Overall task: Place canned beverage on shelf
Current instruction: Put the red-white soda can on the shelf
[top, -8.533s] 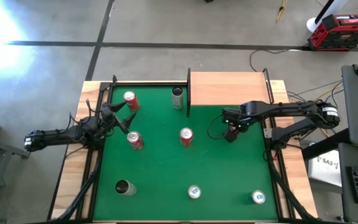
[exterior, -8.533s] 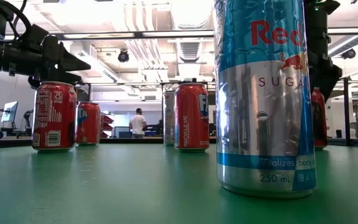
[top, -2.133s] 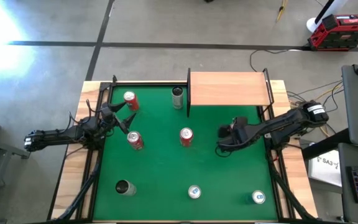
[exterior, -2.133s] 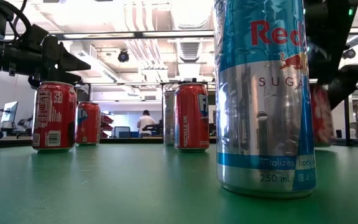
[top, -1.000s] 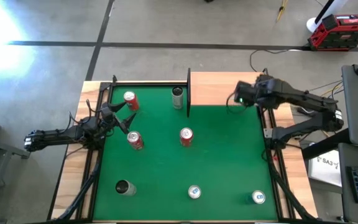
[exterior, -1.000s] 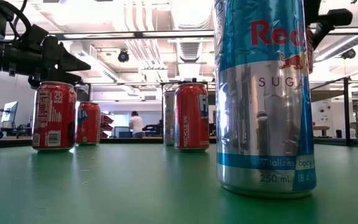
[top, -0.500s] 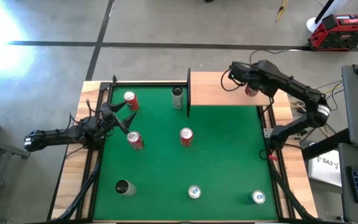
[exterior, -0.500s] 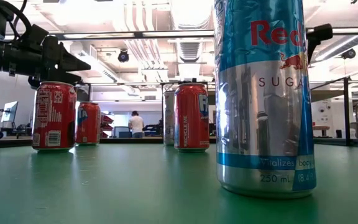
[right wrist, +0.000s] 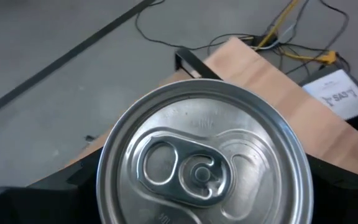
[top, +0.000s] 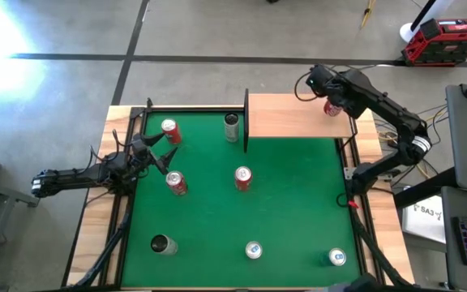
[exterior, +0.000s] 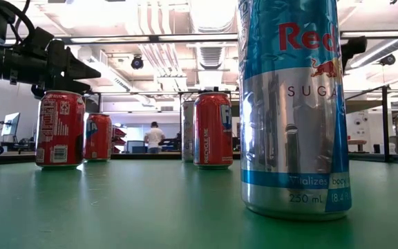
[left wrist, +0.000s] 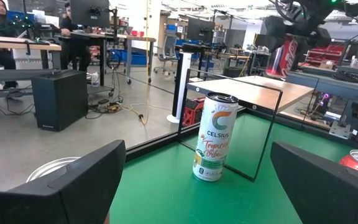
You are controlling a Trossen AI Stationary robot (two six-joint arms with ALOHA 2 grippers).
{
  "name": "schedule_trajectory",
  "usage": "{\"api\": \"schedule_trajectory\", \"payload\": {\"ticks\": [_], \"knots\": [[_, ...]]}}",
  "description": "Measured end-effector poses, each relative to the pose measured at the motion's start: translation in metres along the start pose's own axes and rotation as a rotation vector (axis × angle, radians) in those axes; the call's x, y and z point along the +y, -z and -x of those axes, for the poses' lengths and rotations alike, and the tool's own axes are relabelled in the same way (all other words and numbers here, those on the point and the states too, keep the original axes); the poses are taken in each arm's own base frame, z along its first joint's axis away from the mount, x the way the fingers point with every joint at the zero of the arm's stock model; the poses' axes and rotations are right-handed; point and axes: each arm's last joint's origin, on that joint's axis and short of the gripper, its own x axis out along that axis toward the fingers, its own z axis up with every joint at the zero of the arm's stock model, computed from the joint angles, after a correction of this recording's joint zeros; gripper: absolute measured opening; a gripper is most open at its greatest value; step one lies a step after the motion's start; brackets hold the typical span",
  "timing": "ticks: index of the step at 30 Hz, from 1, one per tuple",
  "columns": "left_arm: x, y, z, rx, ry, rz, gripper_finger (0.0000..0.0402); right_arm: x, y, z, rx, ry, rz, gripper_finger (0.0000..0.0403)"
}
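Red can [top: 332, 108] in right gripper [top: 335, 104], moved further back over shelf [top: 290, 118] far-right corner

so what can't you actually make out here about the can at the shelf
- Whether the red can rests on the shelf or hangs above it: the high view looks straight down, and the right gripper covers part of it.
- Its label: the right wrist view shows only the silver lid.
- The right gripper's fingers: cut off at the edges in the right wrist view.
- The shelf top in the low view: the big blue can blocks it.
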Motion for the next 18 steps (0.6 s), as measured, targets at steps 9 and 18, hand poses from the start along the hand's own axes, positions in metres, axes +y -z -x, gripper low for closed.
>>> {"api": "schedule_trajectory", "payload": {"ticks": [9, 18], "knots": [[0.0, 0.0, 0.0, 0.0, 0.0, 0.0, 0.0386, 0.012, -0.01, -0.019, -0.018, -0.003, 0.006, 0.0312], [0.0, 0.0, 0.0, 0.0, 0.0, 0.0, 0.0386, 0.017, -0.014, -0.033, -0.016, 0.04, -0.011, 0.0313]]}}
